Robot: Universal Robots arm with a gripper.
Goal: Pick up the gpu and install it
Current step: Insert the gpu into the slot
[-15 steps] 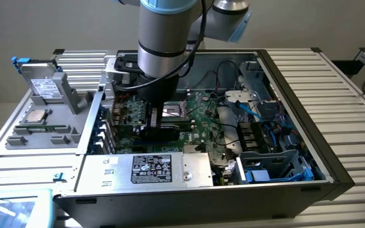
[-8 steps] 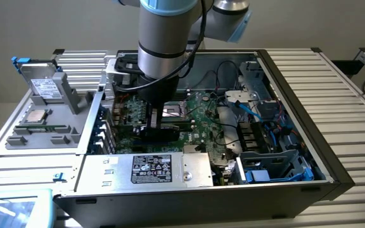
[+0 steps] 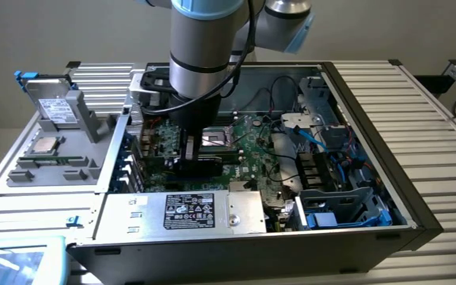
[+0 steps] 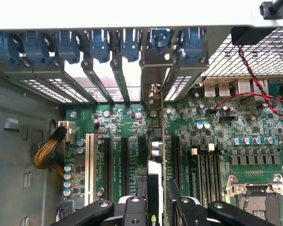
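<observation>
Installing now: my hand [image 4: 156, 188] grasps the gpu [image 4: 156, 132] edge-on at a motherboard [image 4: 118, 122] slot (bracket toward the case's rear), and seating it calls for a straight push.

Robot lab, opened computer case [image 3: 252, 256], slatted bench [image 3: 427, 89]

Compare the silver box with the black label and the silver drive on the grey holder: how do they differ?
The silver box bears a black label; the drive bears a white one. The silver box lies flat inside the computer case; the drive stands tilted on its grey holder outside the case, toward the exterior view's left. The silver box looks larger than the drive. Both are silver metal.
</observation>
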